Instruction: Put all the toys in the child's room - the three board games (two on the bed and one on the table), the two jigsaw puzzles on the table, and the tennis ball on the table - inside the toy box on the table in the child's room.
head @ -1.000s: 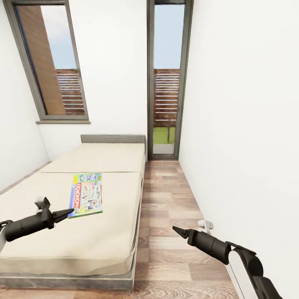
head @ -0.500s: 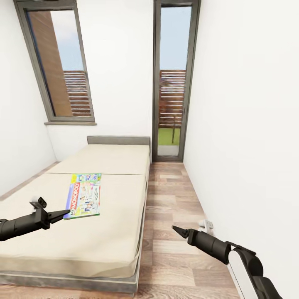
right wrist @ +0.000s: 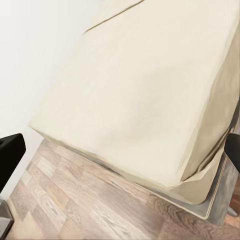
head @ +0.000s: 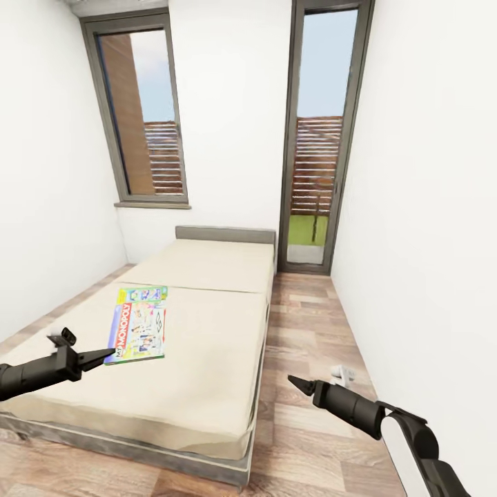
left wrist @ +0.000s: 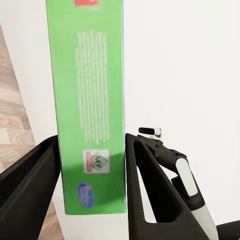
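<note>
Left claw [head: 103, 356]: closed on the short edge of a board game [head: 138, 323], one finger on each face; in the left wrist view the green side of the box stands clamped between the two dark fingers.
Reason for the hold: thin flat box, so pinched at its rim and carried out in front of the arm; judged lifted clear of the mattress, though the head view alone cannot settle that.
Right claw [head: 298, 382]: empty, fingers spread wide at the edges of the right wrist view; held low over the floor [head: 310, 324] beside the bed [head: 207, 359].
Task's thing: Monopoly-lettered game over the near left part of the bed.
Bed surface: plain cream mattress with one cross seam, grey base.
Room: white walls, wood plank floor, tall window [head: 141, 124], narrow glass door [head: 321, 131] past the bed.
Step judged: carrying the game off toward the toy box.
</note>
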Controlling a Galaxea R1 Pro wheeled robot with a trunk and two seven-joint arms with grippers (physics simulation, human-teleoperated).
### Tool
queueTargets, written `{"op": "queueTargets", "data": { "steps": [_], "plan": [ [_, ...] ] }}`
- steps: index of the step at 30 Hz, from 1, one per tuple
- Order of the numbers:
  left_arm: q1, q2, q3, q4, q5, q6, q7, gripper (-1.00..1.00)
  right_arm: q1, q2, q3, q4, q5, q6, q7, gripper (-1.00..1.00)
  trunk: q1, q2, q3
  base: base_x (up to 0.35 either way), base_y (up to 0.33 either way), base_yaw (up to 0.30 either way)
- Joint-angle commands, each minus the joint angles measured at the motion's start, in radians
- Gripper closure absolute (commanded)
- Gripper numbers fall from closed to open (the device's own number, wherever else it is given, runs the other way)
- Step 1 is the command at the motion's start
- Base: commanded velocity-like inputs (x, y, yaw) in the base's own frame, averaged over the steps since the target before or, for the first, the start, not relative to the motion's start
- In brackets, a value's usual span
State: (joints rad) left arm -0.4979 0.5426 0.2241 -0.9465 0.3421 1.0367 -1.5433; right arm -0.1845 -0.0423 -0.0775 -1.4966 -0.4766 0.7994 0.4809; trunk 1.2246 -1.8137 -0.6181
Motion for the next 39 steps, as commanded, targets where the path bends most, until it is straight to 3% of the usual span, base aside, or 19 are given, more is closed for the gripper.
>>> {"op": "queueTargets", "data": {
  "steps": [1, 15, 24, 39],
  "plan": [
    [-0.001, 0.001, 0.000, 0.000, 0.000, 0.011, -0.003, 1.00, -0.001, 0.000, -0.002, -0.001, 0.000, 0.005, 0.003, -1.00, -0.004, 0.007, 0.002, -0.026, 0.000, 0.077],
    [-0.001, 0.002, -0.001, 0.000, 0.001, 0.011, -0.003, 1.00, 0.013, -0.004, 0.004, -0.053, 0.000, 0.016, 0.016, -1.00, -0.058, 0.105, 0.046, -0.001, 0.000, 0.004],
    [-0.001, 0.016, 0.000, 0.000, 0.002, 0.011, -0.004, 1.00, 0.016, 0.002, -0.008, -0.086, 0.001, 0.070, 0.099, -1.00, -0.092, 0.168, 0.074, 0.000, 0.000, 0.013],
    [-0.001, 0.019, 0.000, 0.000, 0.002, 0.011, -0.004, 1.00, 0.016, 0.004, -0.001, -0.087, 0.001, 0.066, 0.107, -1.00, -0.150, 0.273, 0.121, 0.000, 0.000, 0.257]
  ]
}}
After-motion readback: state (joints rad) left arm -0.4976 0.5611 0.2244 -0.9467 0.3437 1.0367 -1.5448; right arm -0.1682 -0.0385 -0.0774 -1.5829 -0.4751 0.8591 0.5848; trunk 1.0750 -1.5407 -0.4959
